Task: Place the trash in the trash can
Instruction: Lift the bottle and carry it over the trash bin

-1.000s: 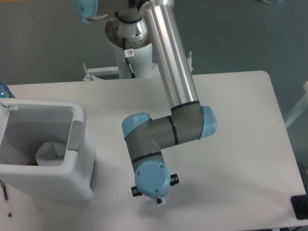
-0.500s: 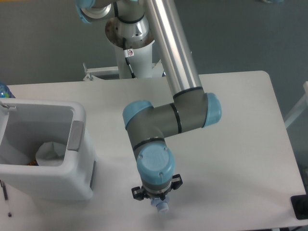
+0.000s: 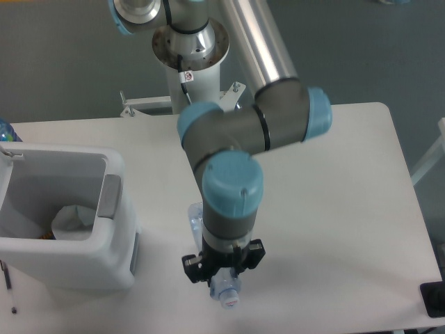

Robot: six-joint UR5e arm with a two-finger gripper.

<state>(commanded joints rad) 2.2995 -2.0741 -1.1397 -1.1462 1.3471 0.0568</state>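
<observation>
- Gripper point(image 3: 224, 277) hangs raised over the front of the desk point(image 3: 348, 209), wrist pointing straight down at camera; the arm's blue-capped joint hides most of the jaws.
- Plastic bottle point(image 3: 225, 293) sits right under/within the jaws: white cap pokes out at the near side below the gripper, and a clear bluish bit of body shows at the far side by the wrist's left edge.
- So bottle long axis runs roughly near-to-far, about in line with the arm's last link, jaws straddling it crosswise around the cap-end half.
- Jaw state: closed on the bottle. Black finger mounts show either side of the bottle, and the pads are pressing on it.
- The bottle is lifted off the desk.
- Trash can point(image 3: 115, 209) is to the left of the gripper, well apart, opening up, at the desk's left edge.
- Paper cup point(image 3: 73, 221) already lies inside the can, near its bottom, so that half of the task looks done.
- Judgement: the bottle is the remaining item; the move ahead would be a carry leftward and up over the can's thick rim, and the long bottle needs clearance there.
- Risk: the cap-end hold leaves the long body cantilevered, so it may swing or slip.
</observation>
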